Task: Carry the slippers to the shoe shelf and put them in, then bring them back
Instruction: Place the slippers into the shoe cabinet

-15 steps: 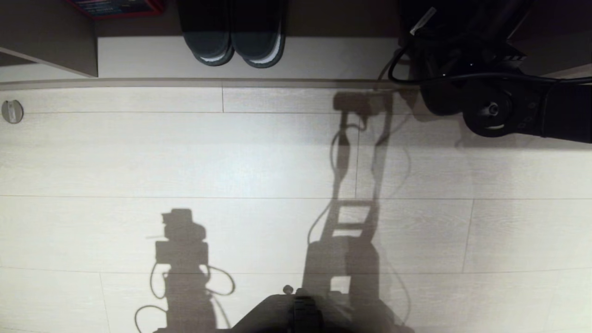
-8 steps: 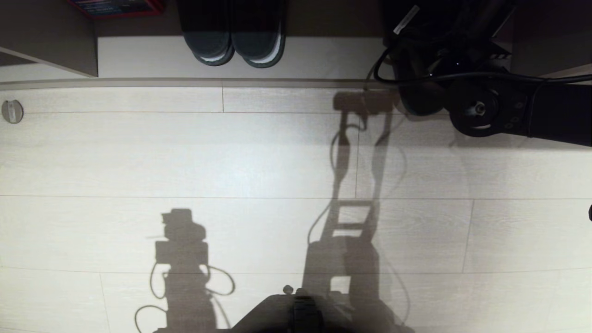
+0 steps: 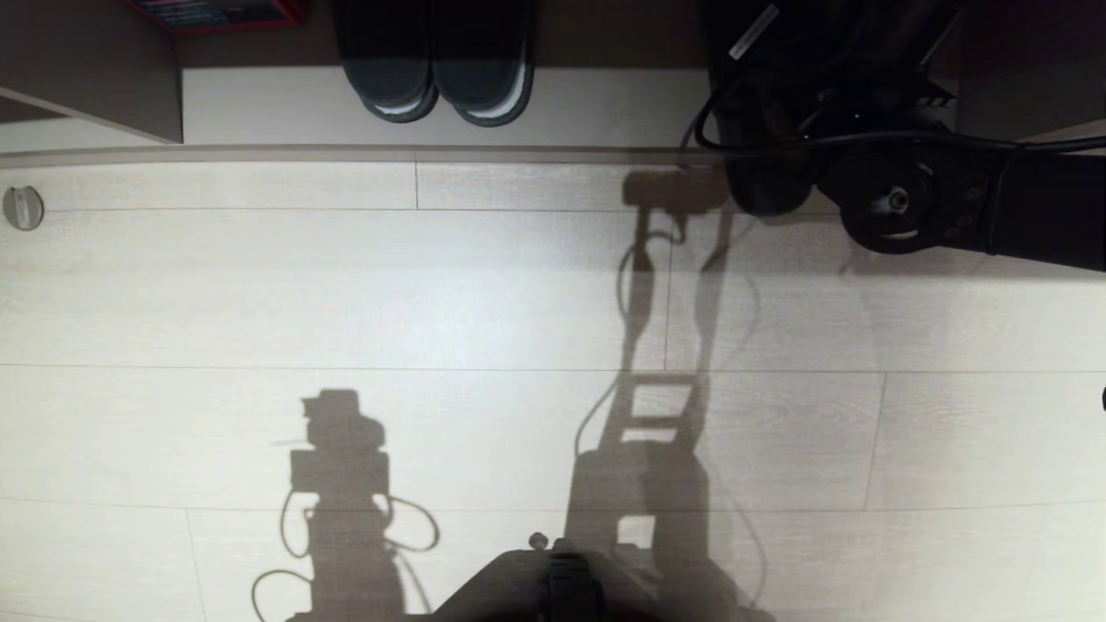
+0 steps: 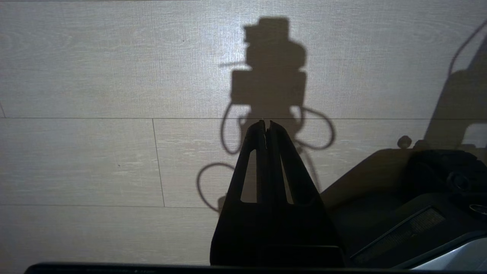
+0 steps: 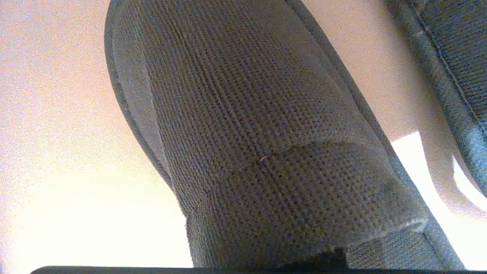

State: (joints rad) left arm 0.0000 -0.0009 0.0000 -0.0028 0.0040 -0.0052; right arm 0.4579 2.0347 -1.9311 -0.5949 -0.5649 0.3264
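Shoe shelf [image 3: 449, 108] with black slides [image 3: 436, 60] on its base plank; right gripper [image 3: 769, 130] reaching into the same bay, closed over a mesh slipper [image 5: 262, 144], second slipper [image 5: 452, 57] beside; left gripper [image 4: 266, 125] closed, empty, above floor [image 3: 346, 285].

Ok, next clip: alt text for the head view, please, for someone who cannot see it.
Looking down at a pale plank floor, the robot's dark right arm reaches into the low shoe shelf at the upper right. A pair of black slides with pale insoles sits in the shelf further left, and a red-edged box shows at the top left corner.
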